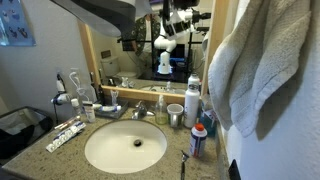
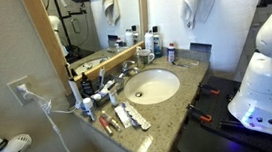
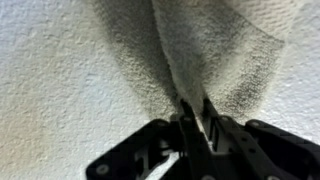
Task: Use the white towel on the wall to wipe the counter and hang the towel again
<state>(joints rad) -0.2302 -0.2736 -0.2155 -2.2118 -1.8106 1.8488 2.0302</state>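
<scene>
Bathroom vanity: the counter [image 2: 179, 104], speckled granite, is carrying an oval sink [image 2: 137, 88], with toiletries [image 2: 108, 97] crowding the edge nearest the mirror [image 2: 91, 25]. The white towel [image 2: 190, 8] is hanging high on the wall [image 3: 60, 60], past the counter's far end. In an exterior view it is filling the near right side [image 1: 265, 60]. Wrist view: the gripper [image 3: 197, 108] is pinching the towel's lowest fold. Its fingers [image 3: 185, 125] are sitting almost together, gripping terry cloth between them, with the wall just behind.

The white towel [image 3: 215, 50] is fuzzy cloth. The wall [image 3: 60, 70] is bumpy and matt. The counter [image 2: 182, 87] is speckled stone, the sink [image 1: 110, 150] shiny.
</scene>
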